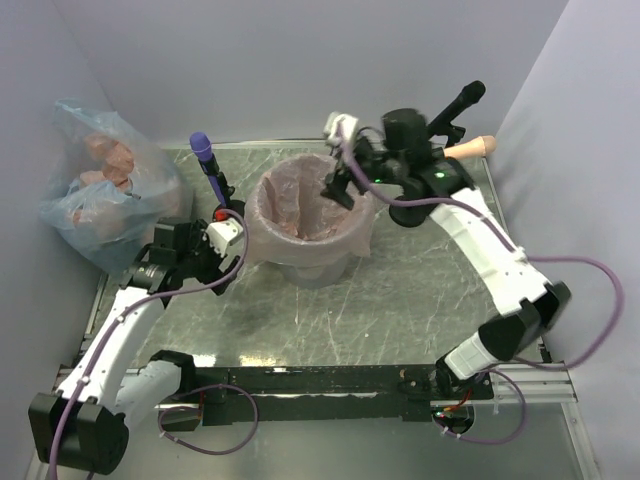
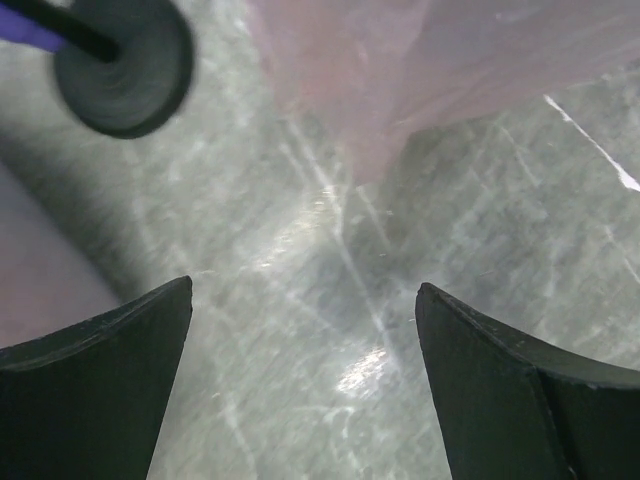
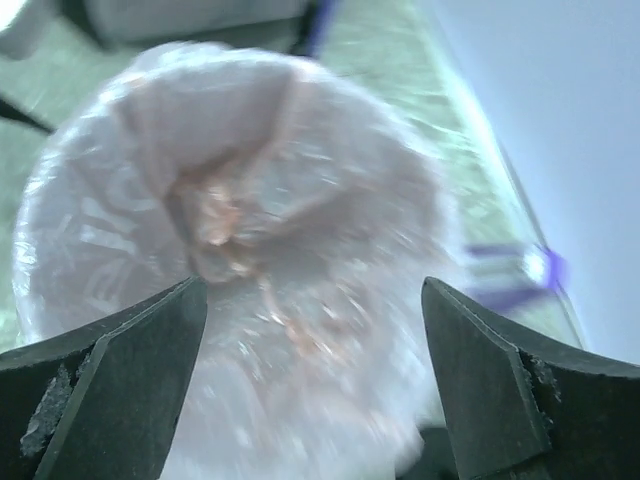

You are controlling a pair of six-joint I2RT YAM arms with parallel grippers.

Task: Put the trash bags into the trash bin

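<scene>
The grey trash bin (image 1: 312,270) stands mid-table, lined with a pink translucent trash bag (image 1: 300,205) folded over its rim. My right gripper (image 1: 338,190) hovers over the bin's right rim, open and empty. In the right wrist view it (image 3: 312,285) looks down into the pink-lined opening (image 3: 240,220). My left gripper (image 1: 236,228) is low by the bin's left side, open and empty. In the left wrist view it (image 2: 305,290) is over bare table, with the bag's hanging edge (image 2: 400,70) ahead.
A bluish clear bag (image 1: 105,190) full of pinkish items sits at the far left against the wall. A purple-handled tool (image 1: 205,155) on a black round base (image 2: 125,65) stands beside the left gripper. A wooden-handled tool (image 1: 472,147) lies at the back right.
</scene>
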